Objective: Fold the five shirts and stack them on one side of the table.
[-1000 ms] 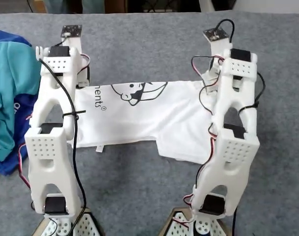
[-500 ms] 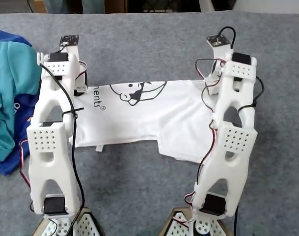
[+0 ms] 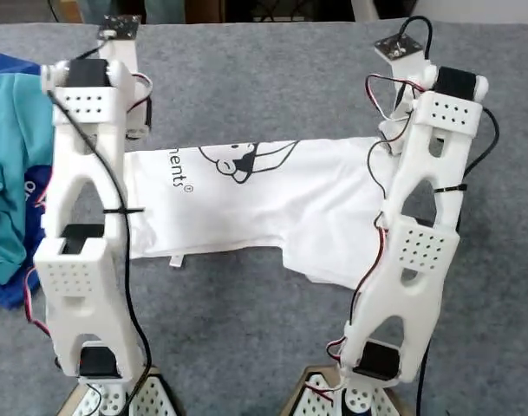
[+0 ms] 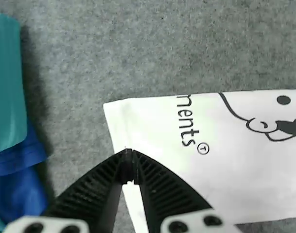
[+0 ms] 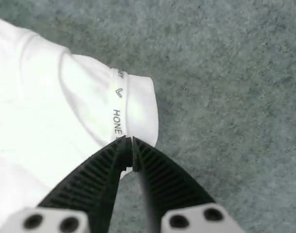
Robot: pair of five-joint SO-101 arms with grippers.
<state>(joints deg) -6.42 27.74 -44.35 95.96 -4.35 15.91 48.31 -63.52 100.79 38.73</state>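
Left gripper and right gripper, each shut and empty above the white shirt, have risen toward 12 o'clock, leaving the shirt on the table.

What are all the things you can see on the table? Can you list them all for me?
white shirt: one, white with a black drawing and letters, lying partly folded in the middle of the table, between the two arms
teal shirt: one, teal, crumpled at the table's edge on the left arm's outer side
blue shirt: one, blue, under the teal shirt
table: one, grey, fuzzy cover
arms: two, white, side by side
left gripper: black fingers, shut and empty, above one end of the white shirt
right gripper: black fingers, shut and empty, above the other end
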